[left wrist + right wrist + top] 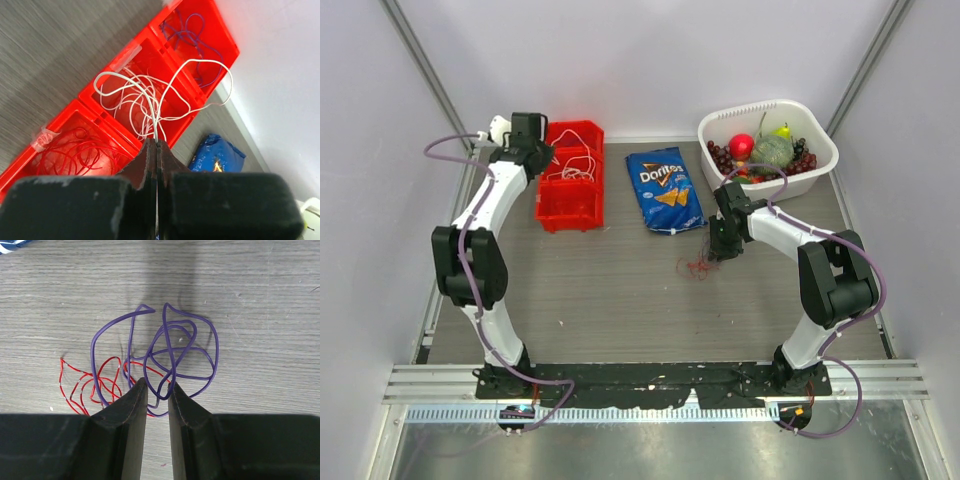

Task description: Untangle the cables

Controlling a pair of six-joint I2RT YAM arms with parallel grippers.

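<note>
My left gripper (530, 135) hangs over the red bin (570, 208) and is shut on a white cable (155, 127). The cable's loops trail into the bin's middle compartment (115, 62), and it also shows in the top view (575, 160). A purple cable (187, 35) lies in the far compartment and a red cable (75, 152) in the near one. My right gripper (156, 385) is low over the table, jaws slightly apart, with a loop of a purple cable (215, 347) between the tips. A red cable (80, 385) is tangled with it. That small tangle (696, 266) lies mid-table.
A blue Doritos bag (665, 190) lies between the bin and the right arm. A white basket (790, 185) of fruit stands at the back right. Grey walls close in on the table at the left, right and back.
</note>
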